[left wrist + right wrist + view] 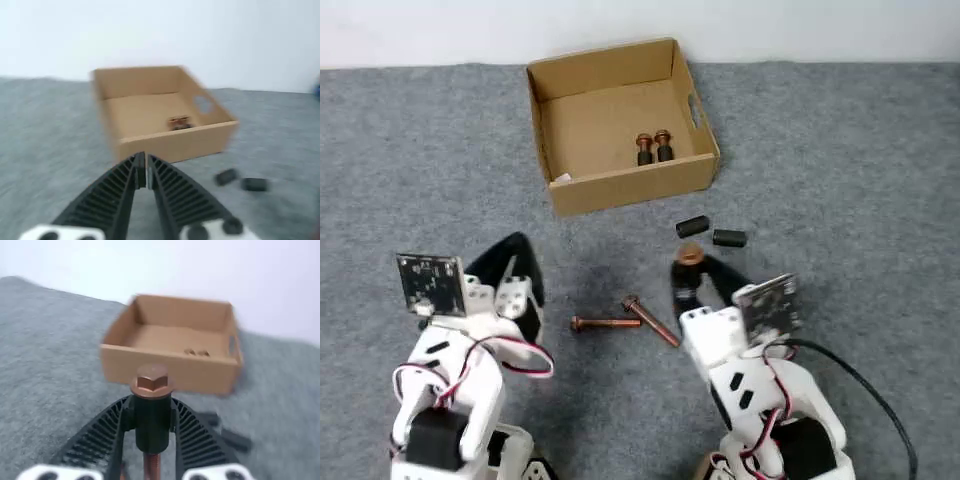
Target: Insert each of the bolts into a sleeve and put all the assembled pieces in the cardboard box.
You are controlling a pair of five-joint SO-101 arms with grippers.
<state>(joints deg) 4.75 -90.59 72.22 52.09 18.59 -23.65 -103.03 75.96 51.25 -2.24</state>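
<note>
Right claw (pixel 150 409) is clenched on a black sleeve (pixel 150 427) with a bolt (pixel 151 381) run through it. The copper hex head sits on top of the sleeve and the thread pokes out below, between the fingers. Gripping the sleeve rather than the shank looks deliberate: the head rests on the sleeve's rim, so the bolt cannot drop out while the pair is held upright. The piece is up off the mat (pixel 840 150), just short of the box (pixel 620 192). The step in hand is probably to carry it over the near wall and let it go inside. Two finished pieces (pixel 654 147) stand side by side on the box floor, toward the wall with the handle hole, which leaves bare floor for more. Left claw (pixel 146 165) is closed on nothing and sits over the mat, well apart from the parts and out of the right arm's way. Two loose sleeves (pixel 692 226) lie near each other just outside the box's front wall. Two loose bolts (pixel 605 323) lie between the arms, meeting at an angle; whether they touch is unclear. That leaves two pairs to assemble, each within reach of either arm.
</note>
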